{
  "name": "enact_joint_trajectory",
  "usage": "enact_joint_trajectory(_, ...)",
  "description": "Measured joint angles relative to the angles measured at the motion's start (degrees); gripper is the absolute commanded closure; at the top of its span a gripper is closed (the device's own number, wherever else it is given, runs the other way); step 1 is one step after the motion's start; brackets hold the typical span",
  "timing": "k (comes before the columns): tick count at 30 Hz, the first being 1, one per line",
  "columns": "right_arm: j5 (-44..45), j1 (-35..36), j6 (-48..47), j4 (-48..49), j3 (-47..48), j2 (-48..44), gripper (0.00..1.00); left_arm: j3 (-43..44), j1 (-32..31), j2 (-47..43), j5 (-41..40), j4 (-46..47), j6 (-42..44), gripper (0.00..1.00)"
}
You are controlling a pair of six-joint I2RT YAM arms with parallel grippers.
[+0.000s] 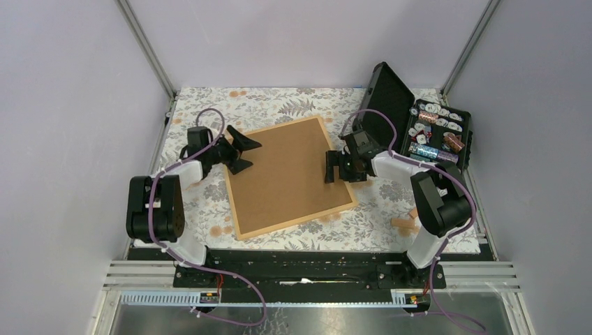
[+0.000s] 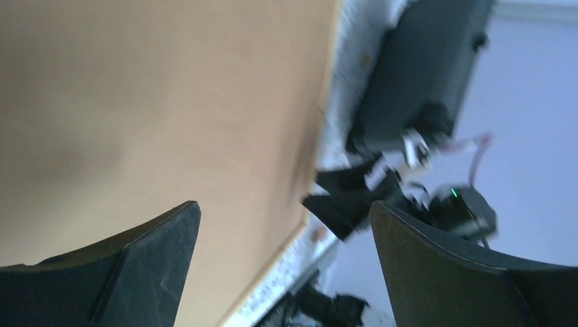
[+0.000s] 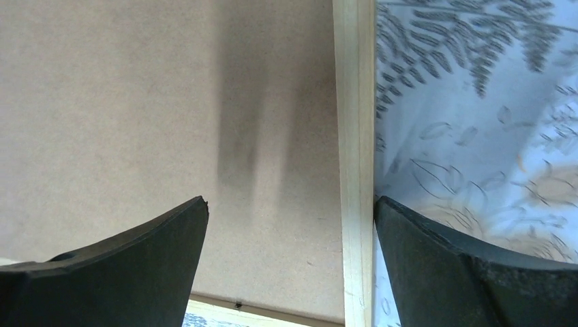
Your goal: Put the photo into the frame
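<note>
While the flowered worktop spreads beneath both my pincers, the frame lies flat between them, brown backing board facing up. My left pincer gapes wide over its left side; my right pincer, equally wide, straddles its right moulding.

The left gripper and the right gripper point inward toward each other, held low, jaws spread wide.
</note>
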Motion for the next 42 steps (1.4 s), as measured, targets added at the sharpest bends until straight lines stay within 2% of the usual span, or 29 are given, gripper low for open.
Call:
enact_joint_trajectory(4,-3.02,0.26,0.66,3.15,0.09,0.72,0.00,-1.90,-3.89,-4.61,6.08,3.41,-4.94,0.01)
enact_joint_trajectory(8,-3.26,0.26,1.05,3.82,-0.04,0.81,0.00,-1.46,-3.43,-7.52,6.12,0.66,-3.52,0.01)
enact_joint_trajectory(15,-1.51,0.61,1.07,3.78,-0.42,0.37,0.04,7.43,2.25,-8.09,-5.49,-19.87,9.27,0.01)
enact_joint_trajectory(21,7.10,4.24,0.59,-3.58,0.52,-0.83,0.04,8.55,4.48,-7.96,-10.58,-26.84,16.26,0.01)
enact_joint_trajectory(25,14.23,8.26,-0.15,-10.82,5.16,-1.05,0.03,7.91,4.22,-7.96,-14.62,-30.23,19.12,0.01)
enact_joint_trajectory(28,16.57,11.82,-0.44,-12.59,9.29,-1.20,0.05,7.52,5.27,-7.96,-17.44,-32.06,20.41,0.02)
enact_joint_trajectory(32,11.89,16.09,1.20,-11.04,13.33,-0.44,0.10,5.44,11.23,-7.98,-17.51,-31.69,20.39,0.01)
enact_joint_trajectory(35,4.50,18.40,4.70,-6.34,15.65,2.64,0.12,2.27,15.63,-7.89,-16.63,-30.10,19.43,0.01)
enact_joint_trajectory(39,-5.11,21.75,10.45,1.38,19.21,9.84,0.15,-2.29,16.33,-6.64,-12.59,-26.64,17.77,0.01)
enact_joint_trajectory(42,-8.61,23.87,12.33,3.85,21.31,13.84,0.15,-5.29,15.69,-5.90,-8.90,-24.65,16.50,0.01)
